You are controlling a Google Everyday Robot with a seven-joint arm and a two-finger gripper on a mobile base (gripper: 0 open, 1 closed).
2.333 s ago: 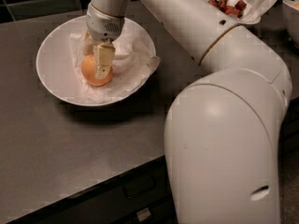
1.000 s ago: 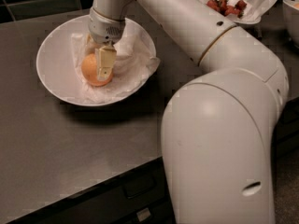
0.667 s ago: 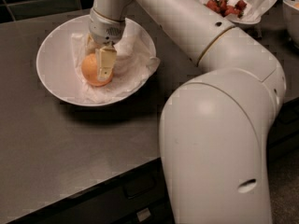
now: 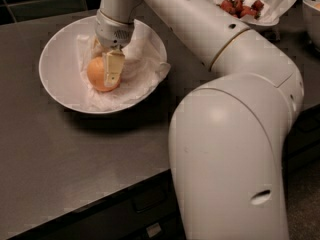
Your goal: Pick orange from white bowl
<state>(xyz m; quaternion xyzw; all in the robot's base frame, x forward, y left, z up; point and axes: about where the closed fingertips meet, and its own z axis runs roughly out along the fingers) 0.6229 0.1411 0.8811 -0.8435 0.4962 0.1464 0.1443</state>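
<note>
The orange [image 4: 96, 75] lies in the wide white bowl [image 4: 55, 69], on crumpled white paper [image 4: 142, 69], on the dark counter at the upper left. My gripper [image 4: 107, 71] reaches down into the bowl from above and is part open around the orange. One cream finger [image 4: 114, 66] lies across the fruit's right front; the other is behind it, mostly hidden. The orange still rests on the paper.
A second white bowl with red strawberries [image 4: 240, 6] stands at the back right, with another dish [image 4: 312, 9] at the right edge. My large white arm [image 4: 235, 159] fills the right foreground. The dark counter's front edge [image 4: 100, 199] runs below.
Almost nothing: the gripper stays around the orange in the bowl, and my arm's elbow has shifted slightly left.
</note>
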